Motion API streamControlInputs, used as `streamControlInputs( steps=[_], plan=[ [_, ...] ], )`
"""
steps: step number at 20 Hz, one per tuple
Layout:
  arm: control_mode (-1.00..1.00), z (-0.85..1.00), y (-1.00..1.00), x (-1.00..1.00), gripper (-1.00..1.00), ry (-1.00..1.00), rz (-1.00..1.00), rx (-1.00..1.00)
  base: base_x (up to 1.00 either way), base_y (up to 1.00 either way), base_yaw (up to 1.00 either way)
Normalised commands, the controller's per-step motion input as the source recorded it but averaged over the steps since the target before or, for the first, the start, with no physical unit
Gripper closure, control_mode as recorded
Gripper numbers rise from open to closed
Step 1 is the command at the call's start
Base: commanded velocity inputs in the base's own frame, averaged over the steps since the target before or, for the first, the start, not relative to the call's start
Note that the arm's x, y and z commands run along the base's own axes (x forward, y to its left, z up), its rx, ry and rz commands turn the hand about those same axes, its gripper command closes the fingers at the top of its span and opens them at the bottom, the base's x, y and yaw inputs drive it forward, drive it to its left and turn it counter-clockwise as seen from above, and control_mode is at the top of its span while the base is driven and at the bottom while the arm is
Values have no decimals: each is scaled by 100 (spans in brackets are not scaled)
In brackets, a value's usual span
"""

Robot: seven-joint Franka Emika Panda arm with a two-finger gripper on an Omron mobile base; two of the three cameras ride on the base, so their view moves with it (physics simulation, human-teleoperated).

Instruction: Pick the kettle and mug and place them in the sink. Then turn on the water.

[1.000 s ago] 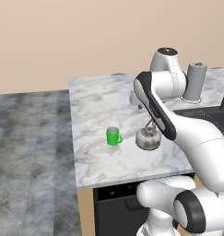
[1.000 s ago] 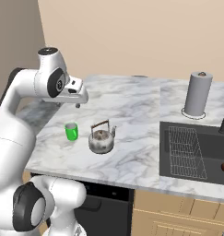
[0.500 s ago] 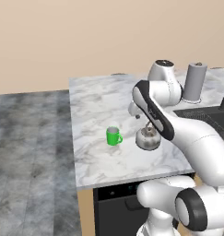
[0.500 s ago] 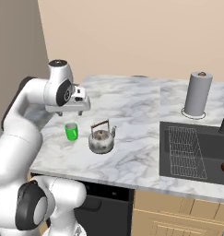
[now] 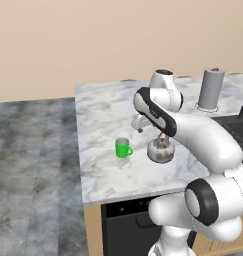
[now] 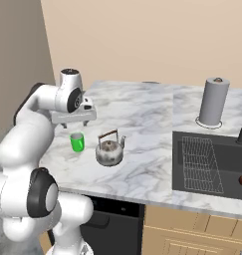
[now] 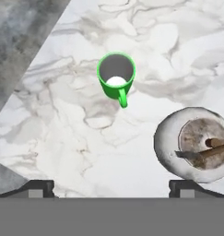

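So the kettle (image 6: 109, 151) and the green mug (image 6: 77, 142) both stand upright on the white marble counter (image 6: 142, 119), just beside each other and well apart from the sink (image 6: 212, 164); neither has been picked up, so the task looks to be at its very start. From the hand view the mug (image 7: 116, 76) sits ahead, handle pointing back toward the camera, with the kettle (image 7: 196, 144) off to one side (its arched handle lies across the lid). The gripper (image 6: 72, 117) hangs over the counter above the mug, fingers spread wide and holding nothing. The sink holds a wire rack (image 6: 199, 163) and no vessel. Beyond it a paper-towel roll (image 6: 212, 101) stands near the wall. Left to do, as I judge it: both pick-and-place moves, then the faucet; no water stream is visible.
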Motion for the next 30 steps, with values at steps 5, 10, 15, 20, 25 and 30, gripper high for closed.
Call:
streamControlInputs(
  steps=[5,10,15,20,25,30],
  plan=[
    [-100,-31,24,29,-100,4,7,-2,0,0,0],
    [-100,-28,10,24,-100,8,4,-1,0,0,0],
    [-100,-32,2,19,-100,6,2,-1,0,0,0],
    [-100,-26,1,23,-100,6,2,0,0,0,0],
    [-100,-25,1,18,-100,3,1,0,0,0,0],
    [-100,-30,2,23,-100,1,3,-2,0,0,0]
  ],
)
